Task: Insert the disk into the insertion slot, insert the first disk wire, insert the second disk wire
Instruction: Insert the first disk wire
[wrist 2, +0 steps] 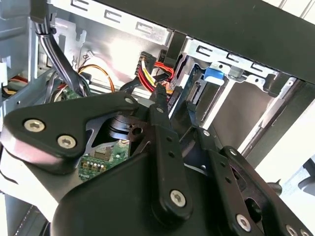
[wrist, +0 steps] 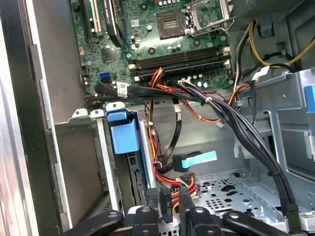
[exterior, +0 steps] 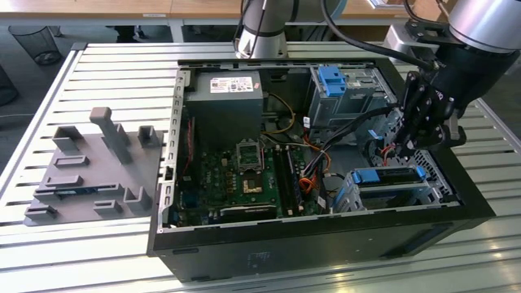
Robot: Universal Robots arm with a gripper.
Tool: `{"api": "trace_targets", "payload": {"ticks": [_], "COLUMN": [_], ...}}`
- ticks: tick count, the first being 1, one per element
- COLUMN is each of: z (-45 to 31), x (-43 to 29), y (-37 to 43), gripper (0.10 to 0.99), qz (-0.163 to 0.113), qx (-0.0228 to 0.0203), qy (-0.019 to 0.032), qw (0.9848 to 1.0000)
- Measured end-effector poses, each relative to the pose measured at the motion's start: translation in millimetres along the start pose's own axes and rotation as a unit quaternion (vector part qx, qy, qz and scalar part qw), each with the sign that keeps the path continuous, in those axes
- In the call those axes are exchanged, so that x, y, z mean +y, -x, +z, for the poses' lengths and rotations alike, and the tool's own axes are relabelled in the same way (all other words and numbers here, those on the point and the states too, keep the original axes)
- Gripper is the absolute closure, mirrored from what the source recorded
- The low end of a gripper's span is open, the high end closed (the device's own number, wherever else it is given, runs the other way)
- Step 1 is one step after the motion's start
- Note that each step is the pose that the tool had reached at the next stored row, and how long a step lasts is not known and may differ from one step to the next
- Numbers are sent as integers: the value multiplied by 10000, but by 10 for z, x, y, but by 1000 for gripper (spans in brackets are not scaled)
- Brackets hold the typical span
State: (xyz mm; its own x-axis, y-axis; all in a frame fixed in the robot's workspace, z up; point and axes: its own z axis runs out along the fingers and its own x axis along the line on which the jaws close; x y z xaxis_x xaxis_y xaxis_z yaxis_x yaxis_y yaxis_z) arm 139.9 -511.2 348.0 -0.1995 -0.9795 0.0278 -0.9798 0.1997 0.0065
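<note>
The disk (exterior: 389, 176), in its bright blue frame (wrist: 125, 137), sits inside the low silver insertion slot (exterior: 431, 190) at the case's corner on the exterior view's right. My gripper (exterior: 406, 146) hangs just behind that cage. In the first wrist view the gripper (wrist: 169, 197) is shut on a black connector (wrist: 166, 205) whose red, yellow and black wires (wrist: 170, 176) run up beside the disk's rear edge. The second wrist view shows the same connector (wrist 2: 160, 91) at my fingertips (wrist 2: 159, 114), close to the disk's back. A second cable with a light blue tab (wrist: 198, 159) hangs loose nearby.
A bundle of black cables (wrist: 231, 118) crosses above the cage. The taller grey cage with a blue latch (exterior: 334, 79) stands at the back. The motherboard (exterior: 244, 177) and power supply (exterior: 224, 101) lie toward the exterior view's left. A grey fixture block (exterior: 94, 165) rests outside the case.
</note>
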Motion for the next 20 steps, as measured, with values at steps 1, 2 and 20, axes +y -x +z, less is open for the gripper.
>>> {"api": "trace_targets", "payload": {"ticks": [1,2,20], "z": [8,14,25], "x": [0,0,-13], "y": [0,1,16], "gripper": [776,776,910], "qz": [4,8,-678], "qx": [14,29,155], "qy": [-3,-6,-69], "qw": [10000,10000,9976]}}
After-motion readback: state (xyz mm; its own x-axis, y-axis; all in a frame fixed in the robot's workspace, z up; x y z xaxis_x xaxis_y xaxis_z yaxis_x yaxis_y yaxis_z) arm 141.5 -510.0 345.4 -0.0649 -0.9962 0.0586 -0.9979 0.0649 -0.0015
